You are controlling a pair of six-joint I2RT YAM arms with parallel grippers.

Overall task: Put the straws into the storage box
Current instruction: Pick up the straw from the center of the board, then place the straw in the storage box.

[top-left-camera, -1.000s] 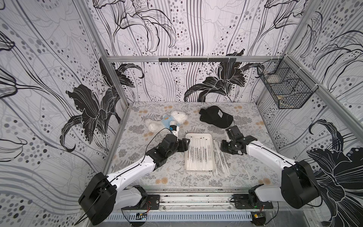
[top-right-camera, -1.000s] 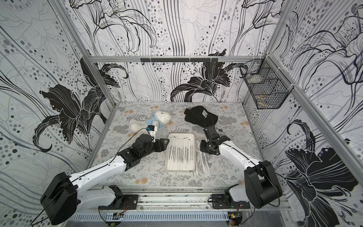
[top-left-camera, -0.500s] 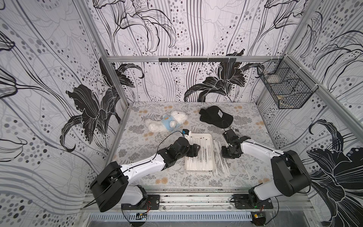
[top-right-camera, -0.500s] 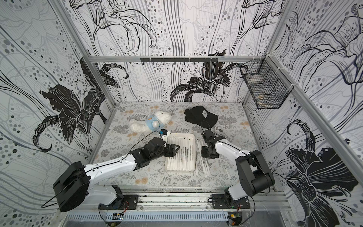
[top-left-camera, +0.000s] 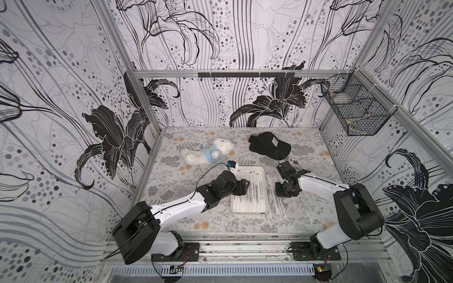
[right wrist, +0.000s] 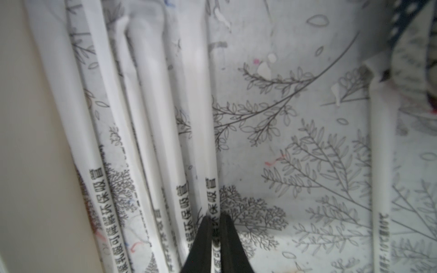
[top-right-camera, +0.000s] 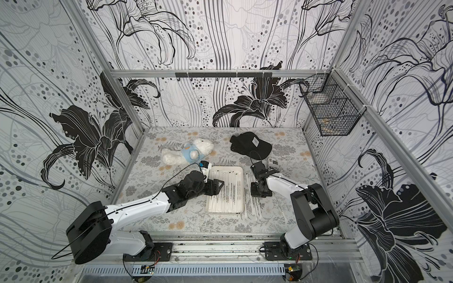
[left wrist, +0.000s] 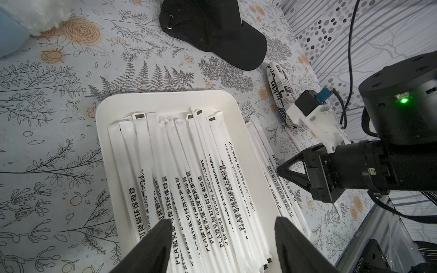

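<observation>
While most of the long thin white paper-wrapped straws (left wrist: 189, 179) with black print already lie side by side in the shallow white rectangular storage tray (left wrist: 100, 141), a few loose straws (right wrist: 151, 118) are left on the floral tablecloth (top-left-camera: 171, 176), just beside the tray's long wall on the right arm's side. Step in hand, by my reading: picking up one of those stragglers. Noted the right gripper (right wrist: 215, 221) low at the cloth, its black fingers pinched nearly together on a single straw (right wrist: 209, 146), the one of the bunch lying farthest from the tray wall; print shows between the tips. That straw looks flat on the cloth, not yet lifted. One more straw lies alone, further out from the tray. Noted the left gripper (left wrist: 222, 227) spread wide over the tray's long side on the left arm's side, above the packed straws, nothing between its fingers; it is not touching them. Next move likely calls for a lift straight up, a short carry over the low rim, and a release with the straw parallel to those inside. Thin wrapper may slip or sag; the left arm crowds the drop zone.
</observation>
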